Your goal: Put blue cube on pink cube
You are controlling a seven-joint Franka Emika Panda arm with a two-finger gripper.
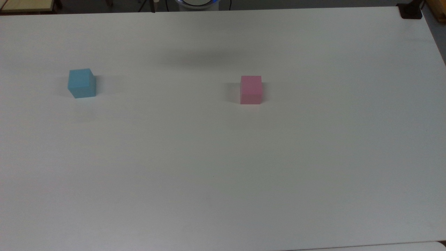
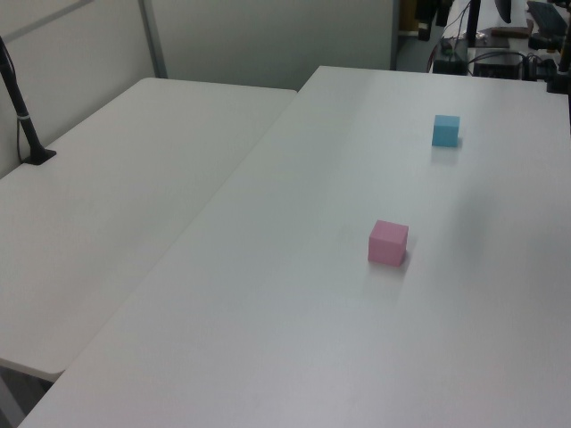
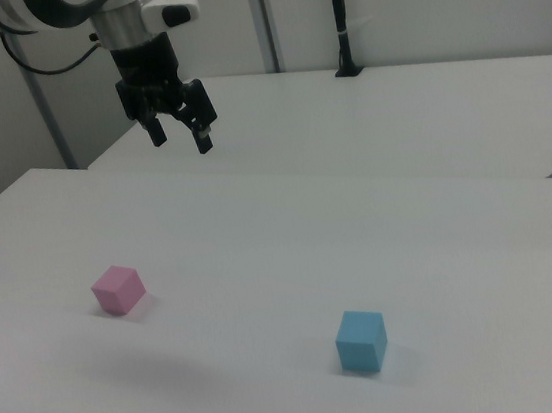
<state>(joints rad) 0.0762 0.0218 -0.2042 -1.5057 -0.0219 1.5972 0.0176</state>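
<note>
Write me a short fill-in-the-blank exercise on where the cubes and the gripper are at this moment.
1. In the top view, the blue cube lies to the ____ of the pink cube.
2. Both cubes rest on the white ____.
3. In the right view, the gripper hangs above the table with its fingers ____.
4. The gripper holds ____.

Missing words: left; table; open; nothing

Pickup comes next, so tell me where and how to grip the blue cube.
Come straight down from above and close the gripper on two opposite side faces of the blue cube. It sits flat on the table, turned slightly in the top view, so rotate the fingers to match. It stands alone, far from the pink cube.
</note>
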